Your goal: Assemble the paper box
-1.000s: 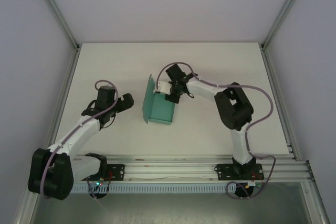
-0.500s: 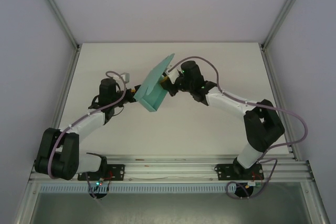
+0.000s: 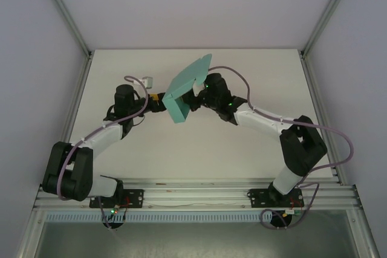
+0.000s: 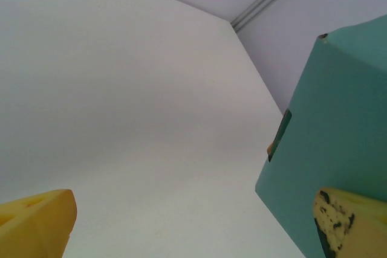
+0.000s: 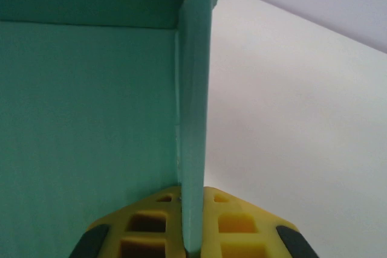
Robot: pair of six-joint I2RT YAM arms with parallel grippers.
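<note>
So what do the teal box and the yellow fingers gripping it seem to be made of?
The paper box looks like thin matte teal card: the wall pinched edge-on is sheet-thin, with crisp folds. The right arm's fingers look like dull yellow moulded plastic or rubber, with square recessed pockets; which one, the look leaves open.

Between the wide-spread jaws of the left gripper (image 4: 193, 228) the table (image 4: 121, 89) lies bare, while the paper box (image 4: 338, 119) rises as a wall close against one finger.
</note>
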